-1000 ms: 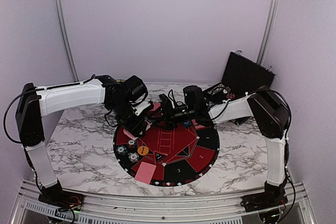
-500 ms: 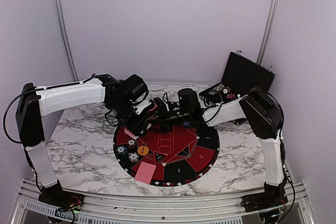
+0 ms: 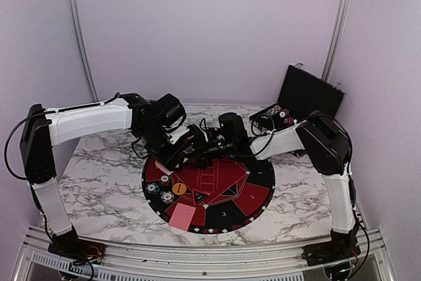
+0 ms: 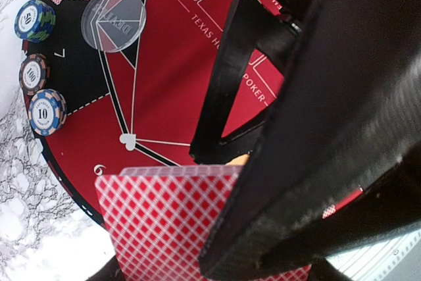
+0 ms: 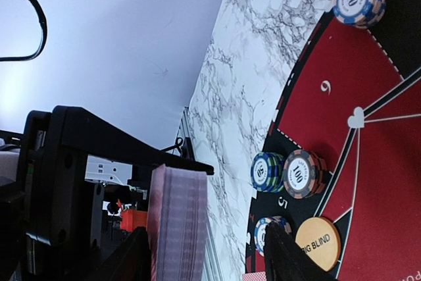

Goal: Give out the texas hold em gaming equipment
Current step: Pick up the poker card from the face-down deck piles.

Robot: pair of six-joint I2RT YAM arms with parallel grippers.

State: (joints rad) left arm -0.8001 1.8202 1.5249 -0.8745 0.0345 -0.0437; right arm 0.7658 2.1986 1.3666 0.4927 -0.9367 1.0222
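Left gripper closed on the deck of cards; right gripper spread around that same deck, above the far-left part of the mat.

The left arm runs level from its raised shoulder toward the middle, with the wrist bent down. The right arm stands up from its base, folds at the elbow and stretches low leftward until the two wrists meet. From the right wrist, the deck stands edge-on between the fingers, just beside one finger and apart from the other. The open black case sits at the table's far right. A face-down card lies at the mat's near rim. Chip stacks line its left rim, with the orange disc and clear disc just inside them.
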